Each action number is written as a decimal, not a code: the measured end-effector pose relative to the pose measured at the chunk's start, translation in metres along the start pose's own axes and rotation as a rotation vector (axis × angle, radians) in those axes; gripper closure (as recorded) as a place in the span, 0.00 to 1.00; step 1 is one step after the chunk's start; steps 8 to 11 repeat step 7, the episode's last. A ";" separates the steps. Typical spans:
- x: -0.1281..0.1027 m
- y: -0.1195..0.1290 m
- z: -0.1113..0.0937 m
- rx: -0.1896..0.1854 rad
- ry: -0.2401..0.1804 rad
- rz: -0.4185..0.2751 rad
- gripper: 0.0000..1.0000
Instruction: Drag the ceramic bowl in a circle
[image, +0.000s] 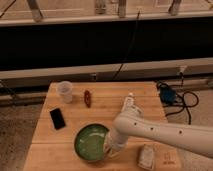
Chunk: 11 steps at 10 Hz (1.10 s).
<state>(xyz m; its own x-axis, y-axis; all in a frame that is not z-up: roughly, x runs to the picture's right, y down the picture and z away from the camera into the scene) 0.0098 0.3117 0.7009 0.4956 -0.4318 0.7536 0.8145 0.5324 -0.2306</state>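
The ceramic bowl (91, 142), wide, round and glossy green inside with a darker rim, sits on the wooden table (100, 102) near its front edge, left of centre. My gripper (111, 148) reaches down from the white arm (160, 131) at the bowl's right rim and touches it. The arm comes in from the lower right and hides part of the rim.
A small translucent plastic cup (64, 91) stands at the back left. A black phone (57, 118) lies left of the bowl. A brown object (87, 98) and a white bottle (128, 103) lie behind the bowl. A pale packet (146, 156) lies at the front right. Cables (175, 97) lie beyond the right edge.
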 end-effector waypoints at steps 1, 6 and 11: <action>-0.003 -0.001 -0.001 -0.003 0.010 -0.019 0.33; 0.014 -0.020 -0.003 -0.004 0.019 -0.011 0.40; 0.015 -0.034 -0.002 -0.006 0.023 -0.013 0.52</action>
